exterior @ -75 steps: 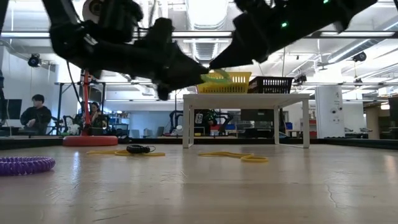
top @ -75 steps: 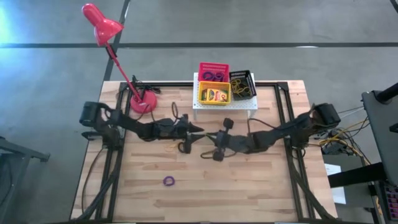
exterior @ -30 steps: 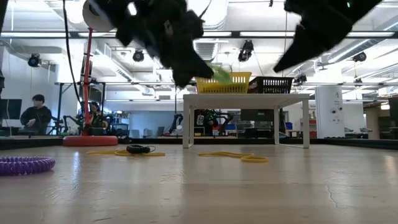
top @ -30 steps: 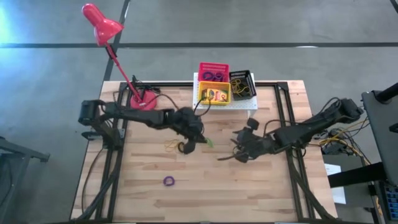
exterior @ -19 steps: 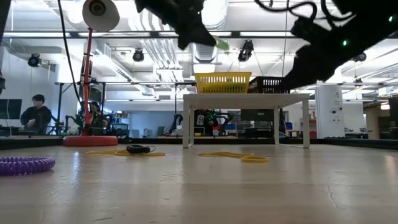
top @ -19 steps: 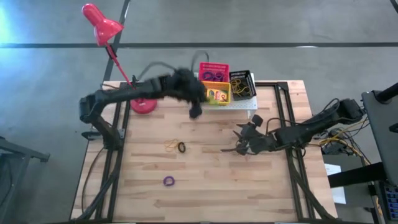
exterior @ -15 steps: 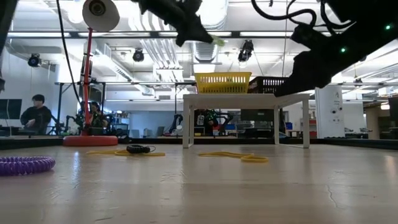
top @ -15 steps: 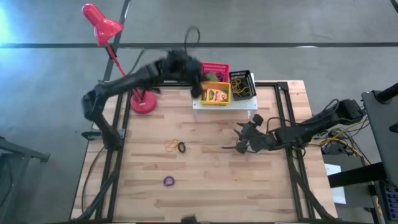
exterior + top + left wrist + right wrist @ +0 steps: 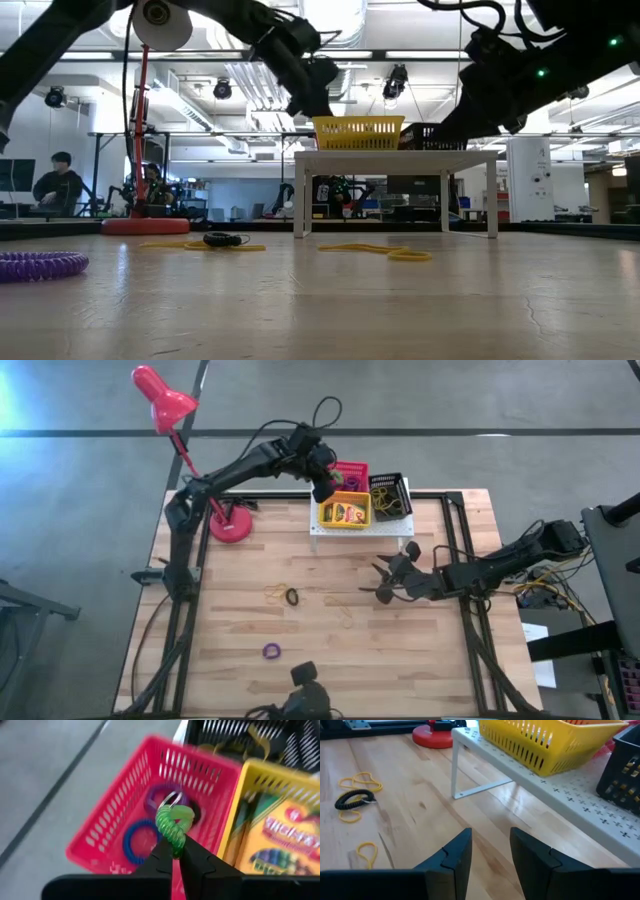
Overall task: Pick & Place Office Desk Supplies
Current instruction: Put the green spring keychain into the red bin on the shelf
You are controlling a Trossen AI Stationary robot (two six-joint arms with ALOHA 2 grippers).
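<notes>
Left gripper (image 9: 174,851) above the pink-red basket (image 9: 125,815), jaws clamped on a green coil loop (image 9: 174,822). Right gripper (image 9: 490,852) low over the surface (image 9: 410,815) near the white shelf (image 9: 560,790), jaws apart, empty.

a green coiled loop (image 9: 174,824) with a small metal ring hangs pinched above the pink-red mesh basket (image 9: 122,822), which holds a purple loop (image 9: 154,800) and a blue loop (image 9: 137,837). beside it the yellow mesh basket (image 9: 345,510) holds a flat crayon box (image 9: 286,839), and the black mesh basket (image 9: 389,494) holds yellow loops (image 9: 387,501). on the wood lie a black coiled loop (image 9: 292,597) touching a yellow loop (image 9: 275,594), another yellow loop (image 9: 367,851) near them, and a purple coiled loop (image 9: 271,651) well apart.
</notes>
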